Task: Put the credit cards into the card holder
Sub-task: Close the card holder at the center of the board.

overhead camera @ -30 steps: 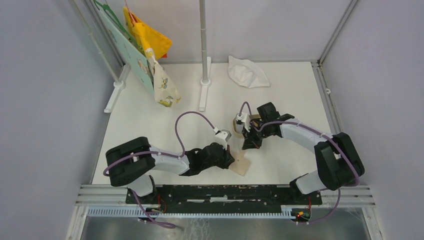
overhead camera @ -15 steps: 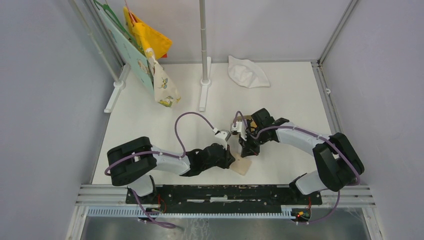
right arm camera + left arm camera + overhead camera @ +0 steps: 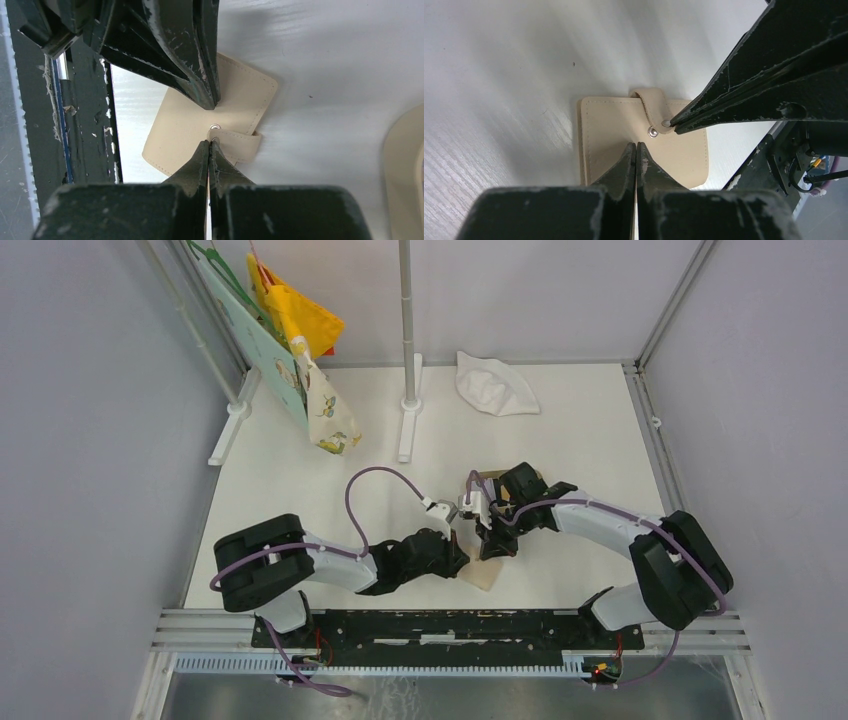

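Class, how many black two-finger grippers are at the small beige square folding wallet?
2. The left gripper, shut, points at the beige wallet beside its metal stud; the right gripper, shut, at the strap end. None seems hidden.

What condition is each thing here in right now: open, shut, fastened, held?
card holder, folded shut, lying flat on the table.
snap strap, undone; the stud is bare.
left gripper, shut, tips on the card holder.
right gripper, shut, tips at the snap strap's end.
credit cards, partly in view in the tray.
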Motion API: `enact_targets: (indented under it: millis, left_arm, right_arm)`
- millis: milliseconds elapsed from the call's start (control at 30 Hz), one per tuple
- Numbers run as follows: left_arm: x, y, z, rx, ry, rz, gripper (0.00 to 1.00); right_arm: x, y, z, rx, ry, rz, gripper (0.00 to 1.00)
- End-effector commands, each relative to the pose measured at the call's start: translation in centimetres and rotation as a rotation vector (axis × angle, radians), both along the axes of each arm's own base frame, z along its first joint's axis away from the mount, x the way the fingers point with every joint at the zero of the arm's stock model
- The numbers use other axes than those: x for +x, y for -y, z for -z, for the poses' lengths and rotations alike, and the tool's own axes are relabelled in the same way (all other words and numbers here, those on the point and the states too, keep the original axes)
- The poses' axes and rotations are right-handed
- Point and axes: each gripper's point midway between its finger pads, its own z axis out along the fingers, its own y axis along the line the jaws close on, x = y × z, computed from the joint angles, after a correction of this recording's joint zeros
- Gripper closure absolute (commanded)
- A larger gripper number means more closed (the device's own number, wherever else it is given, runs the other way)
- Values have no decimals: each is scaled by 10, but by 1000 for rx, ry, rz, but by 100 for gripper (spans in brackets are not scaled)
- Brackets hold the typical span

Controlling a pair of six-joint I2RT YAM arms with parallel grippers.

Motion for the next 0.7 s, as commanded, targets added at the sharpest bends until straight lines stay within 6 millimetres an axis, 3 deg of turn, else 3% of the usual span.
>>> enact_targets:
  millis: [0,667]
  left_arm:
    - [1,3,-7,-41,9,-1,98]
    - [-2,5,-8,-64,4,11,98]
  right_arm:
    - [5,-10,-12,67,64,-18,100]
    - [5,-10,1,10,140,-44,100]
